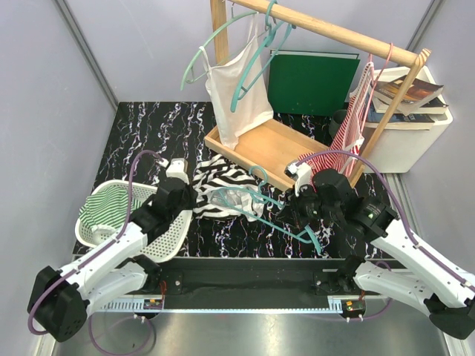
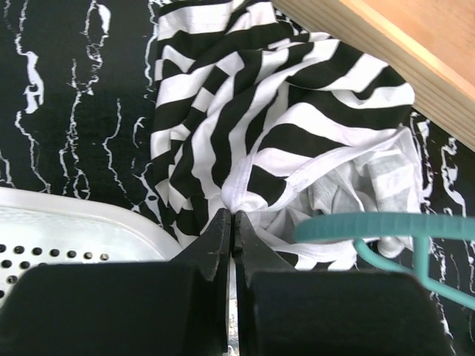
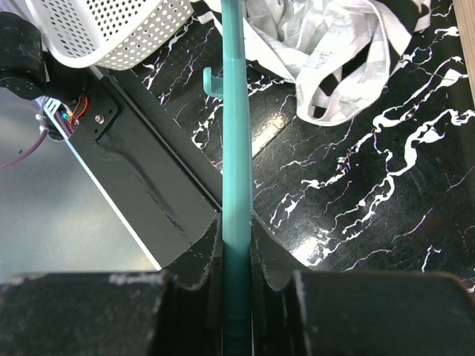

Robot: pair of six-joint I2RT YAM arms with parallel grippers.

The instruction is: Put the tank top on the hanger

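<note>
The black-and-white striped tank top (image 1: 226, 191) lies crumpled on the black marbled table, in front of the wooden rack base. My left gripper (image 1: 187, 199) is shut on a white fold of the tank top (image 2: 245, 159) at its near-left edge. My right gripper (image 1: 291, 211) is shut on the bar of a teal hanger (image 1: 256, 196) that lies over the tank top, hook toward the rack. The hanger's bar (image 3: 236, 141) runs straight up from the jaws in the right wrist view, and one end (image 2: 386, 225) crosses the cloth in the left wrist view.
A white perforated basket (image 1: 119, 215) with a green-striped cloth sits at the left. A wooden rack (image 1: 260, 148) holds a plain white tank top (image 1: 236, 93), spare teal hangers (image 1: 260, 52) and a red-striped garment (image 1: 355, 122). A green folder (image 1: 312, 81), books and a white box stand behind.
</note>
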